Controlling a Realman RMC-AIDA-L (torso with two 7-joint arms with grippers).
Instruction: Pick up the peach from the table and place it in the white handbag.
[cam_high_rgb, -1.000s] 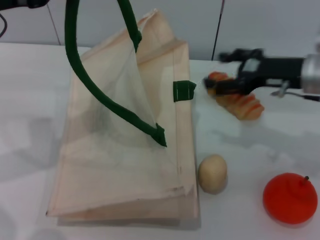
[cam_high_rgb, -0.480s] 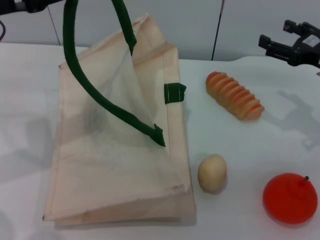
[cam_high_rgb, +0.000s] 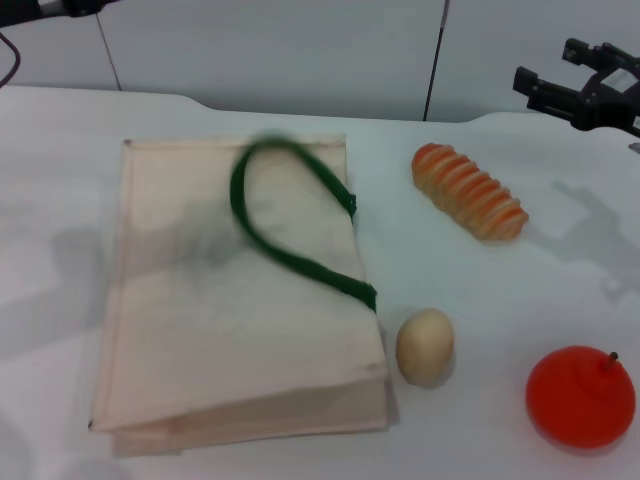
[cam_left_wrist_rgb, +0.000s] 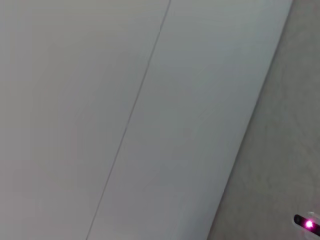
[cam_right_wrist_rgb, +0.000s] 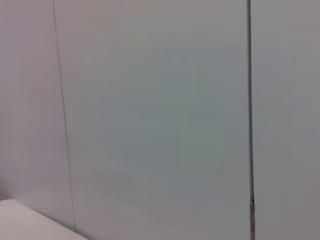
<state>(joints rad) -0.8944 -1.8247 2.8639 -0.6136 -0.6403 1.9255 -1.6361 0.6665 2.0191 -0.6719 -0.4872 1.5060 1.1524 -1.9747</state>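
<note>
The white handbag (cam_high_rgb: 210, 330) lies flat on the table's left half, with its dark green handle (cam_high_rgb: 290, 250) fallen in a loop on top of it. The peach is not in view in any frame. My left gripper (cam_high_rgb: 60, 8) shows only as a dark edge at the far left corner, above and behind the bag. My right gripper (cam_high_rgb: 565, 80) is raised at the far right, open and empty, beyond the ridged bread. Both wrist views show mostly the wall.
A beige egg-shaped potato (cam_high_rgb: 425, 346) lies beside the bag's near right corner. An orange-red round fruit with a stem (cam_high_rgb: 580, 396) sits at the near right. A ridged orange bread (cam_high_rgb: 468, 190) lies at the back right. The table is white.
The bag's handle, held up by my left gripper before, has dropped, and the bag has collapsed flat. My right gripper drew back from the bread to the far right and stays there.
</note>
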